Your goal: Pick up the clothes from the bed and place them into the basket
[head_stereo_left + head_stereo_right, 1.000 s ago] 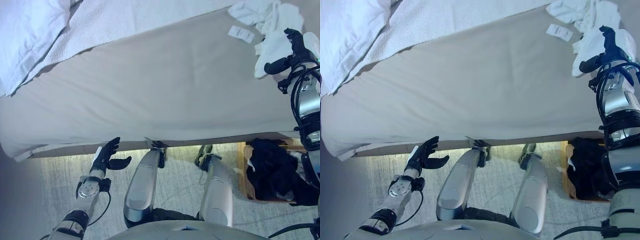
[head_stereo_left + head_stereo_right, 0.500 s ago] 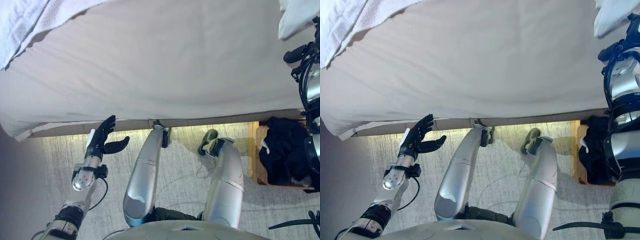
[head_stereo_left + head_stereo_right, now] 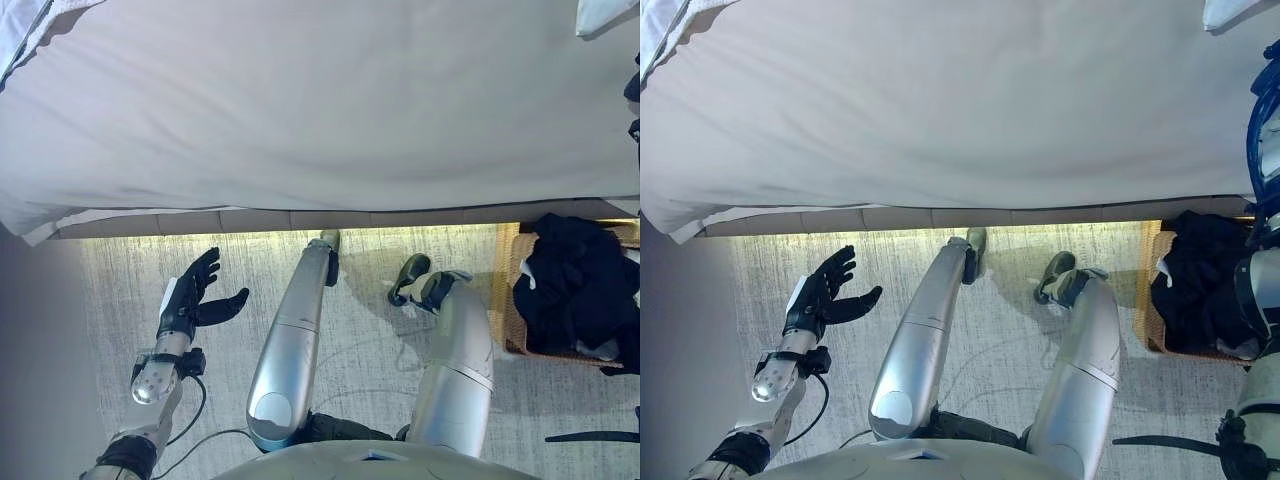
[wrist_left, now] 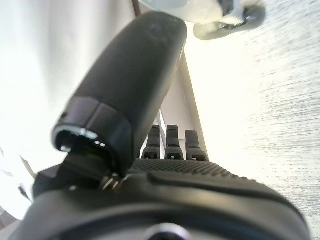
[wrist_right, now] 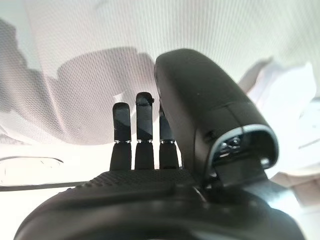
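Note:
White clothes (image 3: 606, 12) lie on the grey bed (image 3: 320, 100) at its far right, mostly cut off by the view's top corner. They also show past my right hand (image 5: 145, 150) as white clothes (image 5: 287, 95). That hand is half closed, fingers above the sheet, holding nothing. The wicker basket (image 3: 506, 295) stands on the floor at the right, below the bed's edge, with dark clothes (image 3: 575, 290) heaped in it. My left hand (image 3: 190, 300) hangs open and empty over the floor at the lower left.
The bed's near edge (image 3: 300, 218) runs across the view, with a lit gap beneath it. A pale textured rug (image 3: 120, 280) covers the floor between bed and me. A grey wall (image 3: 30, 380) stands at the far left.
The camera has shifted, so the bed slid up the picture and the pillow and most white clothes left view. My left hand now hangs lower, away from the bed's edge. It stays open, while my right hand is now half closed.

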### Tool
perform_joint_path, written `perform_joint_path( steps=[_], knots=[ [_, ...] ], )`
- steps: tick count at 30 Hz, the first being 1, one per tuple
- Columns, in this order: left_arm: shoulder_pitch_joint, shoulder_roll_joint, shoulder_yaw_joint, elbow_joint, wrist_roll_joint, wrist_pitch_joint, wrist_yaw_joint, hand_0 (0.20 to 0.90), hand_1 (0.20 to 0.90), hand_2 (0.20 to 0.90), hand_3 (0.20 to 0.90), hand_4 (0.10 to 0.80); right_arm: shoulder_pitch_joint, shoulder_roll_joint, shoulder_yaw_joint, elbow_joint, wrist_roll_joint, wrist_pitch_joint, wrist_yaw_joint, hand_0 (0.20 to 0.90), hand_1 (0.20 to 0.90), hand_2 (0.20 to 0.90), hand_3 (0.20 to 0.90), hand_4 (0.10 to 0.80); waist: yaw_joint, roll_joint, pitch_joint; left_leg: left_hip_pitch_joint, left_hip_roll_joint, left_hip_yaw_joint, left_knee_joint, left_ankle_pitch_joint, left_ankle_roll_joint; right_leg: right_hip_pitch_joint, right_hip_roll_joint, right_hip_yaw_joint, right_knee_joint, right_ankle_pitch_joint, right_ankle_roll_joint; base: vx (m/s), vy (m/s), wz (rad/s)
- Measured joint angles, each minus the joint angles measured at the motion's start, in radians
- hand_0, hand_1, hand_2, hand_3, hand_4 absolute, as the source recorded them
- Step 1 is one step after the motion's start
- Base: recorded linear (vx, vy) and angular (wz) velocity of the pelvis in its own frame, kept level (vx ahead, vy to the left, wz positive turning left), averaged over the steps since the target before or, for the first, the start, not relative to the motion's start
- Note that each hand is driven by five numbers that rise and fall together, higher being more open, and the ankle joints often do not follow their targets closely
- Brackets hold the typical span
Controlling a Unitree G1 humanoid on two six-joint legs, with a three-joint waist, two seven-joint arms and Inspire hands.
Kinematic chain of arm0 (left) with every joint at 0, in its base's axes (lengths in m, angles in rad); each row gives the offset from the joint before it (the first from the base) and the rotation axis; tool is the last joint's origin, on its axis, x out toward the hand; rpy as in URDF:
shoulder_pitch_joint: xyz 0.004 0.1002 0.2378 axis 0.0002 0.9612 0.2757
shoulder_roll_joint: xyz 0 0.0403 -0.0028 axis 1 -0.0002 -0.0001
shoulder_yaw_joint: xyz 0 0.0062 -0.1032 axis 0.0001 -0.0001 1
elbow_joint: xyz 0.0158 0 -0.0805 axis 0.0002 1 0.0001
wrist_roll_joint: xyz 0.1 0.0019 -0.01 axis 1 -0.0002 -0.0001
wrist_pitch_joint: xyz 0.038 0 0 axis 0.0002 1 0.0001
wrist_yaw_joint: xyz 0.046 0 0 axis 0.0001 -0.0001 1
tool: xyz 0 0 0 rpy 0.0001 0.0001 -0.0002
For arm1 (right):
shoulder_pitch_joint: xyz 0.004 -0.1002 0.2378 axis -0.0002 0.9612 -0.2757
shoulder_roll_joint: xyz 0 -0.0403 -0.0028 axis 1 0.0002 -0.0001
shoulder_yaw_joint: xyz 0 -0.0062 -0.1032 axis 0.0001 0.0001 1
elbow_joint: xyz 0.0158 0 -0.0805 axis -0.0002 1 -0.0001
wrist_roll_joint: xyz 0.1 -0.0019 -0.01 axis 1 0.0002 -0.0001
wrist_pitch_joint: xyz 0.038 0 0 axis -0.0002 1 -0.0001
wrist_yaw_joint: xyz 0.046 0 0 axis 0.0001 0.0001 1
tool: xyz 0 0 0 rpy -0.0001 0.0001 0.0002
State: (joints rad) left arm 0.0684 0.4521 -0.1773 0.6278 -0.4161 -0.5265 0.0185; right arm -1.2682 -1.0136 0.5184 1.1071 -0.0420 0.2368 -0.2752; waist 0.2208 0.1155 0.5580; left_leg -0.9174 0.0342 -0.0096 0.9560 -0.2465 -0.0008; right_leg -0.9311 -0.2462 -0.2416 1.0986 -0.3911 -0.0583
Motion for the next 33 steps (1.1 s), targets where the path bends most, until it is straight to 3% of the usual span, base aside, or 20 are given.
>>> perform_joint_path(
  steps=[2, 3, 4, 7, 15, 19, 22, 30, 33],
  knots=[
    [0.0, 0.001, 0.0, -0.021, 0.0, 0.0, -0.001, 0.9, 0.9, 0.9, 0.9, 0.8, 0.0, -0.006, -0.004, -0.001, 0.064, -0.008, 0.0, 0.3, 0.3, 0.3, 0.2, 0.1, -0.002, 0.0, 0.0, 0.015, 0.0, -0.001, -0.001, 0.007, -0.01, 0.018, -0.002, -0.005, -0.002, 0.004, -0.007, 0.0, 0.0, 0.0],
    [0.0, 0.001, 0.0, -0.029, 0.0, -0.001, -0.002, 0.9, 0.9, 0.9, 0.9, 0.8, 0.0, -0.008, -0.005, -0.002, 0.071, -0.013, -0.001, 0.436, 0.436, 0.436, 0.359, 0.259, -0.002, 0.0, 0.0, 0.017, 0.0, -0.002, -0.001, 0.007, -0.01, 0.022, -0.002, -0.006, -0.003, 0.004, -0.008, 0.0, 0.0, 0.0],
    [0.0, 0.001, 0.0, -0.039, 0.0, -0.001, -0.004, 0.9, 0.9, 0.9, 0.9, 0.8, 0.0, -0.012, -0.005, -0.011, 0.082, -0.017, -0.001, 0.9, 0.9, 0.9, 0.9, 0.8, -0.003, 0.0, 0.0, 0.02, 0.0, -0.002, -0.001, 0.009, -0.013, 0.026, -0.002, -0.008, -0.007, 0.005, -0.01, 0.0, 0.0, 0.0],
    [-0.001, 0.001, 0.0, -0.046, 0.001, -0.001, -0.006, 0.9, 0.9, 0.9, 0.9, 0.8, 0.002, -0.013, -0.006, -0.02, 0.099, -0.039, -0.001, 0.9, 0.9, 0.9, 0.9, 0.8, -0.001, 0.0, 0.0, 0.036, -0.001, 0.003, -0.002, 0.011, -0.018, 0.048, -0.005, -0.011, -0.019, 0.013, -0.024, 0.006, 0.044, -0.01],
    [-0.017, 0.014, 0.0, -0.026, 0.001, -0.003, -0.006, 0.9, 0.9, 0.9, 0.9, 0.8, 0.081, -0.004, -0.084, -0.02, 0.096, -0.082, -0.004, 0.9, 0.9, 0.9, 0.9, 0.8, -0.005, 0.0, 0.0, 0.218, -0.008, 0.033, -0.092, 0.01, -0.017, 0.229, -0.018, -0.012, -0.114, 0.015, -0.024, 0.042, 0.016, 0.0],
    [-0.036, 0.013, -0.002, -0.002, 0.005, 0.002, -0.002, 0.9, 0.9, 0.9, 0.9, 0.8, 0.139, 0.013, -0.136, -0.023, 0.105, -0.092, -0.004, 0.9, 0.9, 0.9, 0.9, 0.8, -0.013, -0.001, 0.001, 0.344, -0.005, 0.056, -0.225, 0.046, -0.007, 0.338, 0.0, -0.01, -0.241, 0.063, 0.009, 0.026, 0.027, -0.14],
    [-0.046, 0.012, -0.001, 0.031, 0.005, 0.008, 0.02, 0.9, 0.9, 0.9, 0.9, 0.8, 0.198, 0.034, -0.189, -0.058, 0.147, -0.101, -0.018, 0.9, 0.9, 0.9, 0.9, 0.8, -0.032, -0.001, 0.001, 0.434, -0.004, 0.067, -0.327, 0.085, -0.005, 0.419, 0.016, -0.014, -0.341, 0.118, 0.011, -0.025, 0.028, -0.18],
    [-0.089, -0.019, 0.072, 0.053, 0.005, 0.138, 0.05, 0.9, 0.9, 0.9, 0.9, 0.8, 0.389, 0.073, -0.392, -0.161, 0.23, -0.105, -0.018, 0.9, 0.9, 0.9, 0.9, 0.8, -0.102, -0.007, -0.006, 0.776, 0.001, 0.11, -0.63, 0.161, -0.022, 0.712, 0.066, -0.018, -0.593, 0.185, 0.041, 0.082, -0.031, -0.16],
    [-0.1, -0.031, 0.102, 0.056, 0.006, 0.2, 0.068, 0.9, 0.9, 0.9, 0.9, 0.8, 0.419, 0.083, -0.413, -0.166, 0.23, -0.09, 0.021, 0.9, 0.9, 0.9, 0.9, 0.8, -0.123, -0.025, -0.067, 0.864, 0.006, 0.125, -0.734, 0.194, -0.031, 0.771, 0.084, -0.02, -0.66, 0.203, 0.041, 0.113, -0.074, -0.18]
  ],
)
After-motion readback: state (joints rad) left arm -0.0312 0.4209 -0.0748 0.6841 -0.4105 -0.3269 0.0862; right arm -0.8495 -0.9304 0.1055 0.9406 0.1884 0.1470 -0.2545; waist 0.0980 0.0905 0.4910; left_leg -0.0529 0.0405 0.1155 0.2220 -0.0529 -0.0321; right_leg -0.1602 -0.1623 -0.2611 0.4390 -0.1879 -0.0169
